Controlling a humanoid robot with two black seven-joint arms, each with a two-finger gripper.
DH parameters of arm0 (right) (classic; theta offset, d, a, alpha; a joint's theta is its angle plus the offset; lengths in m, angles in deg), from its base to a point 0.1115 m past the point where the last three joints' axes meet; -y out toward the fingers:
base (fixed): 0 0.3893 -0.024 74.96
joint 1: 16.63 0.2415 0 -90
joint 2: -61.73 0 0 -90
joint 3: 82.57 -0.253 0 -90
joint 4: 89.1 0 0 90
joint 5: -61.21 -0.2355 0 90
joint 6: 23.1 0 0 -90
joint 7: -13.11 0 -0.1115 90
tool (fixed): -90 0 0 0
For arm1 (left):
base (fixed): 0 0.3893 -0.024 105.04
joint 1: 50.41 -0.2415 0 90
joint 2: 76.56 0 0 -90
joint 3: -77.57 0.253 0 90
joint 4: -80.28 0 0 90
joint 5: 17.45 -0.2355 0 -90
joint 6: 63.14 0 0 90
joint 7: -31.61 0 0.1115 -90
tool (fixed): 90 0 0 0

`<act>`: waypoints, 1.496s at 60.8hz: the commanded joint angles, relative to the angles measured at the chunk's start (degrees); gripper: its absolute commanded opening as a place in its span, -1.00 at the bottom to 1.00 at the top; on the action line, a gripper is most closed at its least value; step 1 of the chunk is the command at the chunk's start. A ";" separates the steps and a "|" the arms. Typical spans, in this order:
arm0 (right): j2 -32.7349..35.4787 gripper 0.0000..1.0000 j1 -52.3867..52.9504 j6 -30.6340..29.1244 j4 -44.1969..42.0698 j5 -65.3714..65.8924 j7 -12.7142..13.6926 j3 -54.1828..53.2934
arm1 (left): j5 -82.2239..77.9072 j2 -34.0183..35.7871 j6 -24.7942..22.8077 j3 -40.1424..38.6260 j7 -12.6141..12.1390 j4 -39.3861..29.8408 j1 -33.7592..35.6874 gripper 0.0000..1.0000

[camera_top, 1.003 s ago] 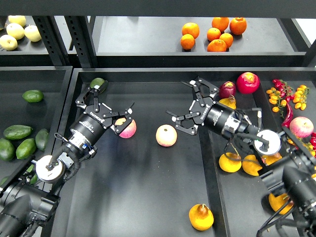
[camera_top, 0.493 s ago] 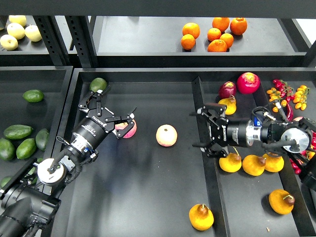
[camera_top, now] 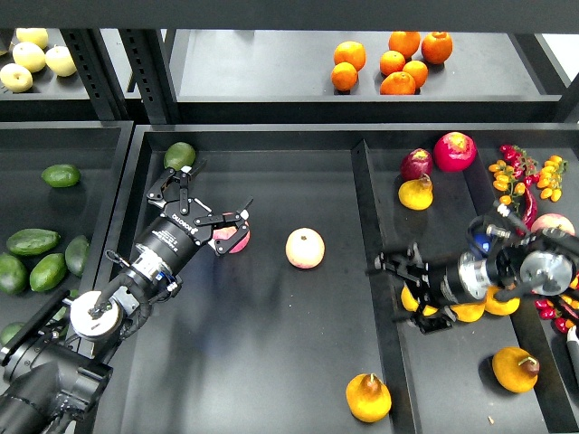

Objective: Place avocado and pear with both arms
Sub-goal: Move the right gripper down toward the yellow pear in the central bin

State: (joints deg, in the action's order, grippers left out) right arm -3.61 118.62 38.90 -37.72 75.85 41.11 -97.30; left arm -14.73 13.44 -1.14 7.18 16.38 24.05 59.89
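The dark green avocado (camera_top: pixel 179 155) lies in the far left corner of the centre tray (camera_top: pixel 271 362). My left gripper (camera_top: pixel 204 204) is open and empty just in front of and to the right of it, not touching it. One finger is near a pink-and-yellow apple (camera_top: pixel 235 239). The orange-yellow pear (camera_top: pixel 368 398) with a brown top stands alone at the front of the centre tray. My right gripper (camera_top: pixel 401 290) is open and empty over the divider between the centre and right trays, well behind the pear.
A second apple (camera_top: pixel 305 248) lies mid-tray. The right tray holds several yellow pears (camera_top: pixel 516 369) and red fruit (camera_top: pixel 454 151); small tomatoes (camera_top: pixel 525 176) lie in the next tray, farther right. The left tray holds several avocados (camera_top: pixel 32 241). Oranges (camera_top: pixel 389 63) and pale pears (camera_top: pixel 32 56) sit on the back shelf.
My right gripper has swung right and toward the front, from over the centre tray to the divider. My left gripper has barely shifted. The fruit has not moved.
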 commanded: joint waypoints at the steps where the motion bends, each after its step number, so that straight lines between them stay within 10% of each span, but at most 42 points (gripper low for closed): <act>1: -0.31 0.99 -0.26 0.00 -0.06 0.48 0.00 2.51 | 0.00 0.00 0.00 -0.01 -0.06 0.15 0.00 0.99; 91: -5.32 0.92 -5.71 0.00 -0.50 1.18 0.00 6.38 | -0.26 0.00 0.00 0.34 0.03 0.68 0.00 0.99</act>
State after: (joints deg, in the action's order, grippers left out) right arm -8.89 113.00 38.90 -38.22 76.86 41.11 -90.93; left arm -14.94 13.44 -1.14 7.52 16.41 24.82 59.89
